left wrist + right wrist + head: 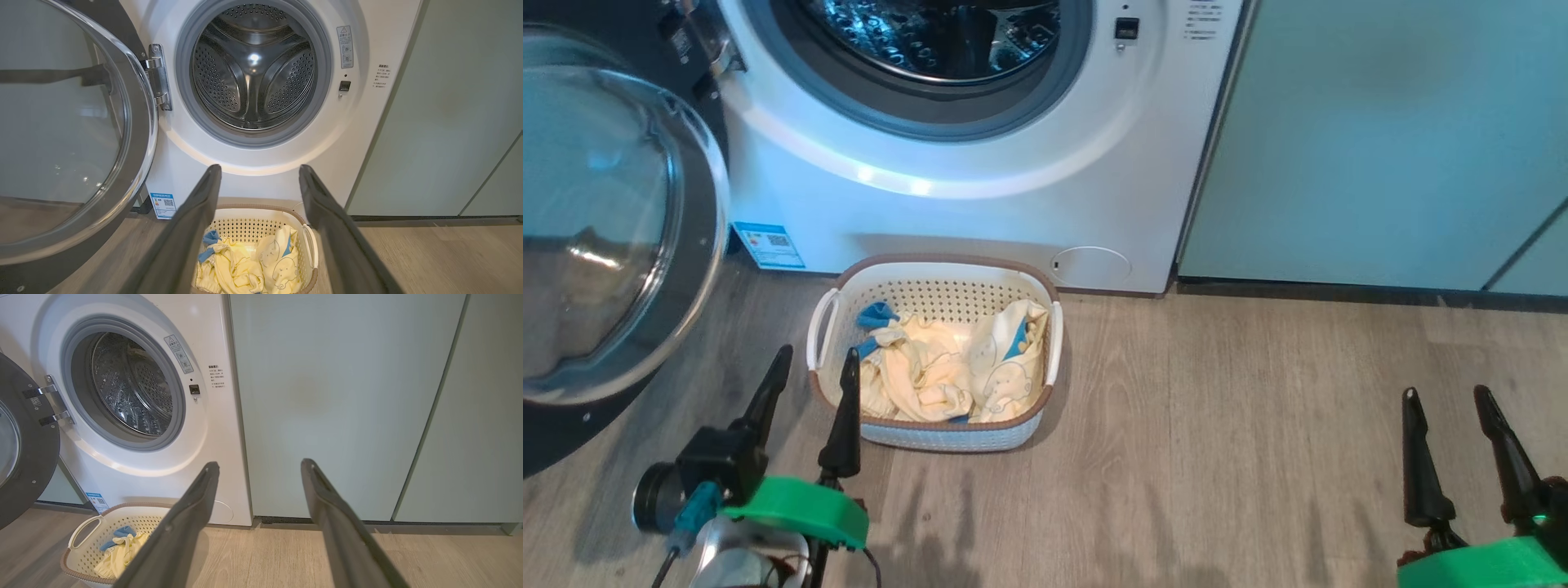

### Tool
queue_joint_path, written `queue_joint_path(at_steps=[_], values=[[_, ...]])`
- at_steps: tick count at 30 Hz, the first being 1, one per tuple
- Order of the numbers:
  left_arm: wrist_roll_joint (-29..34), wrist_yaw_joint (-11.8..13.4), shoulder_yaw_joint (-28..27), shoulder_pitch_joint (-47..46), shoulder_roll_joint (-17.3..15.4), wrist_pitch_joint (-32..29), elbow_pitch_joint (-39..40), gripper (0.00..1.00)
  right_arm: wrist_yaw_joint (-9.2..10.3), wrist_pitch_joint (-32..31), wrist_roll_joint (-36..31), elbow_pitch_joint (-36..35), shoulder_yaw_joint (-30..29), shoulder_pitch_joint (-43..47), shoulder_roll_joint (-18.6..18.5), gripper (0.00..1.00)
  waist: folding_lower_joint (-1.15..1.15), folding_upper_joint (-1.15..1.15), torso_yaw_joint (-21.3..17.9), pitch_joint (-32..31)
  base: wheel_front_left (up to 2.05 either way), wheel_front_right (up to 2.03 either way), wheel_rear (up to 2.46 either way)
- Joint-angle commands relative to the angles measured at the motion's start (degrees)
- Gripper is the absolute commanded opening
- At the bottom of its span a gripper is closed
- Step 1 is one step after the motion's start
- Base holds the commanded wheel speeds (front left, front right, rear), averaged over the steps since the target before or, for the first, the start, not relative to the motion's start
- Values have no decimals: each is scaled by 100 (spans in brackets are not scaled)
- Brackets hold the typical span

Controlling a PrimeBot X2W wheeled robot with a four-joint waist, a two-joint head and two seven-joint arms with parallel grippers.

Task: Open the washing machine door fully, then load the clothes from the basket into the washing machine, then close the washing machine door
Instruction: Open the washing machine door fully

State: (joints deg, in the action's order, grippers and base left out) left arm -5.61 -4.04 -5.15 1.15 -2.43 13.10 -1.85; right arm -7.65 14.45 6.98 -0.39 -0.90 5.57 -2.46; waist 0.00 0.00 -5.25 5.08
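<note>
We are aiming our open, empty left gripper (817, 355) at the clothes (947, 367) mid-heap, avoiding the basket (947, 437) rim, our right gripper (1444, 396) hanging open too.

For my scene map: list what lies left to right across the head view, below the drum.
washing machine door → blue energy label → basket → right tool
</note>
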Motion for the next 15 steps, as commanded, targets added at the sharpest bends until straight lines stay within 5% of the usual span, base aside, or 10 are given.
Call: queue_joint_path(at_steps=[1,15], values=[[27,30,-158,-144,-76,8,177,100,16,52,17,-190,145,-106,-43,100,0,0,-57,-12,0,0,0],[-36,87,-99,-73,-118,-97,104,100,16,54,36,-220,130,-21,-42,100,0,0,-184,-103,0,0,0]])
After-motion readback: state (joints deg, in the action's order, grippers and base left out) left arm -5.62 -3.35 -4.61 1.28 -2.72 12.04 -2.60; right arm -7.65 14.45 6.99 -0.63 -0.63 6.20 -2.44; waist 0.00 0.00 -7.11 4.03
